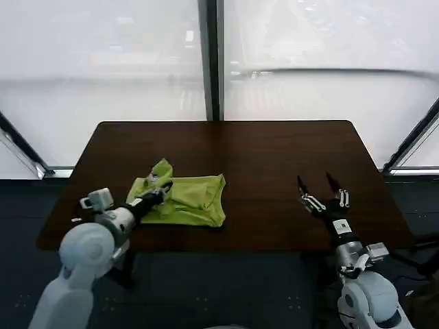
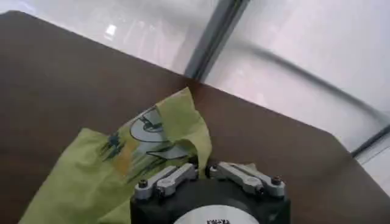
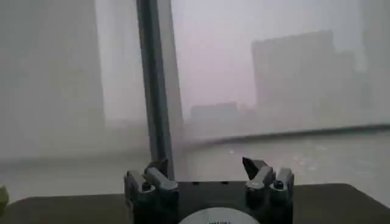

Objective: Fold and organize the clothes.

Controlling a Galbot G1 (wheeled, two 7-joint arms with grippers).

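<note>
The lime-green T-shirt (image 1: pixel 185 199) lies crumpled and partly folded on the dark brown table (image 1: pixel 274 157), in the near left part of the tabletop, close to the front edge on the robot's left side. Its main body spreads flat as a rough rectangle, while one corner of cloth is drawn up into a small raised peak at the shirt's far left. In the left wrist view the shirt (image 2: pixel 91 176) shows a pale print with dark markings on the upturned fabric, and a fold of cloth rises in a ridge straight up to the fingers. The left gripper (image 1: pixel 162 192) reaches in from the near left edge of the table and sits on the left part of the shirt, its jaws drawn together on that raised fold of fabric; in its own wrist view the left gripper (image 2: pixel 201 165) has both finger links meeting at the middle with the green cloth pinched between them. The right gripper (image 1: pixel 317 184) hovers over the bare right part of the table, well apart from the shirt, with its two dark fingers spread wide and nothing between them. Behind the table stands a wide frosted window with a dark vertical frame post (image 1: pixel 211 62).
</note>
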